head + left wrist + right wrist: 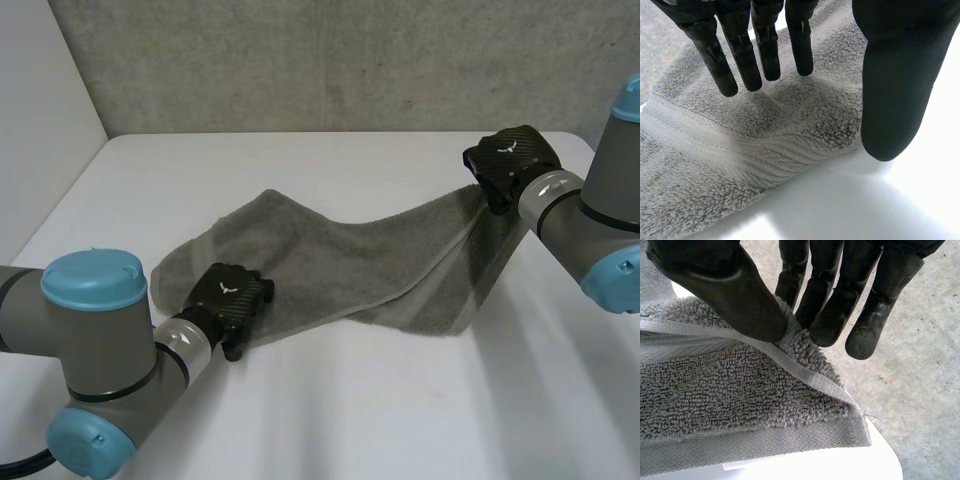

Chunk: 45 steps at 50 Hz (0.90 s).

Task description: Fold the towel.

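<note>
Grey towel (pixel 340 270) stretched from the lower left to the upper right of the white table (pixel 400 420), with its far end lifted.
The right hand (pixel 510 160), at upper right, pinches the raised edge beside a corner between its thumb and fingers (pixel 830 315). The left hand (pixel 232 298), at lower left, sits over the other end with its fingertips (pixel 727 85) straight and apart, and holds nothing. In the head view the hands' backs hide their fingers.
</note>
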Tool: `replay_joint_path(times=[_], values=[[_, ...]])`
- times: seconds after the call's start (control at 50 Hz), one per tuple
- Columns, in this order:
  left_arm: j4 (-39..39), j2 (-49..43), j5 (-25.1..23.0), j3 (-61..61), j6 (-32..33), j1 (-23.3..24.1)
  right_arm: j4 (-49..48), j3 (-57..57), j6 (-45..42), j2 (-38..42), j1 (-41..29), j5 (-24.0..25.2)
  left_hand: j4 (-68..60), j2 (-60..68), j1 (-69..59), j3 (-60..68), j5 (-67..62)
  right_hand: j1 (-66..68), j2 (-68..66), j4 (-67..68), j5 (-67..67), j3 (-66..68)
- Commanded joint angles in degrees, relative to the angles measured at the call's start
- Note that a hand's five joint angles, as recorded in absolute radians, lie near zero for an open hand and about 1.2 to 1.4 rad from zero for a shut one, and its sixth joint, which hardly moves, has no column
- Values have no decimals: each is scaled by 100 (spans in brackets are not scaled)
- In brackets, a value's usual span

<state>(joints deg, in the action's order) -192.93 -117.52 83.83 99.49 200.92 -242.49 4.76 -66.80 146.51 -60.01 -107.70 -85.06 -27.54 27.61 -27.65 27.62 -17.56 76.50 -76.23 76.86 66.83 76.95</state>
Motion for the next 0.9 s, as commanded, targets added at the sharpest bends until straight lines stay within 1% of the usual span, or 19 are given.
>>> replay_joint_path(times=[0.02, 0.06, 0.1, 0.22, 0.38, 0.48, 0.56, 0.9], values=[[-149, -87, -16, -8, -9, 0, 7, -17, -8, 33, -6, -19, -1077, 1070, -1066, 1068, -1075, 350, -377, 314, 317, 305], [-228, -87, -7, 0, -9, 0, -2, -17, -8, 34, -6, -19, -1161, 1154, -1150, 1152, -1159, 350, -377, 314, 317, 305], [-403, -87, -7, 9, -9, 0, -2, -17, -8, 34, -6, -28, -1663, 1656, -1652, 1655, -1661, 350, -377, 314, 317, 305], [-562, -166, 2, 9, -9, -9, -2, -26, -8, 34, -6, -28, -1867, 1860, -1856, 1859, -1865, 350, -377, 314, 317, 305], [-571, -298, 2, -43, 69, -17, -2, -35, -8, 42, -6, -28, -1867, 1860, -1857, 1859, -1865, 350, -377, 314, 317, 305], [-562, -333, 2, -35, 237, -61, -2, -35, -8, 42, -6, -28, -1615, 1608, -1604, 1607, -1613, 350, -377, 314, 317, 305], [-527, -290, 11, -8, 324, -70, -2, -35, -17, 42, -6, -28, -759, 752, -748, 750, -757, 350, -377, 314, 317, 305], [-465, -193, 19, -26, 351, -114, -2, -35, -17, 42, -6, -28, -757, 750, -746, 749, -755, 350, -377, 314, 317, 305]])
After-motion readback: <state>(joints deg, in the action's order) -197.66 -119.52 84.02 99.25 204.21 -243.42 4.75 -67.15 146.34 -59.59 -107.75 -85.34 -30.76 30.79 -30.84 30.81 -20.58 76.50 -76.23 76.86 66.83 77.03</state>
